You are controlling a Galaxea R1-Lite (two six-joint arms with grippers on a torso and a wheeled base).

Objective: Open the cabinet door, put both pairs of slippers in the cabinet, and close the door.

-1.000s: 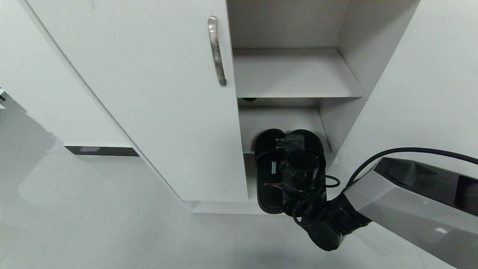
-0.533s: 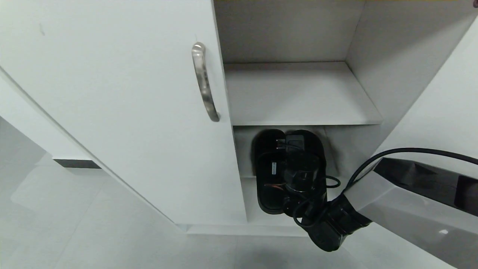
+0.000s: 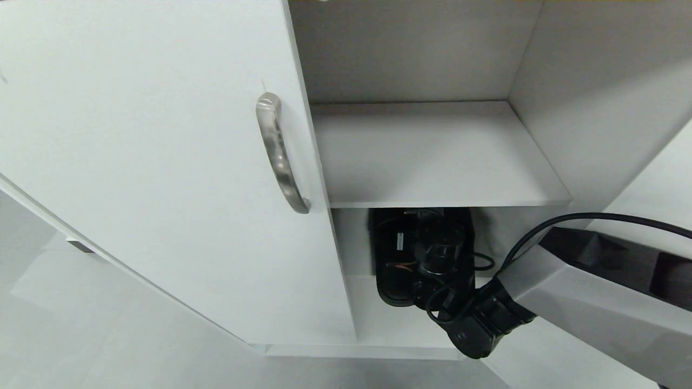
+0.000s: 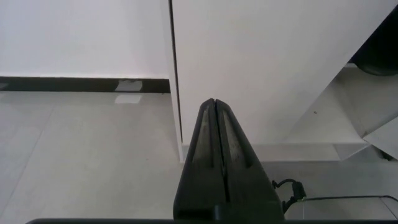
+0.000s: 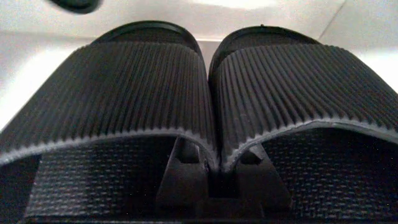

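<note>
Now: seating the black pair in the lower bay

Head view: right gripper [image 3: 435, 254] clamped on the black slippers [image 3: 392, 270]. Toes sit under the shelf [image 3: 432, 156], heels out over the bottom board [image 3: 378, 324]. Best to push straight in, staying low and clear of the shelf edge and the closed left door [image 3: 162, 162].

Left wrist view: left gripper [image 4: 215, 124] pressed together, empty, over the floor [image 4: 81, 155].

Right wrist view: jaws pinch both straps [image 5: 124, 87] where they meet. Probably let go only once the soles rest flat.
</note>
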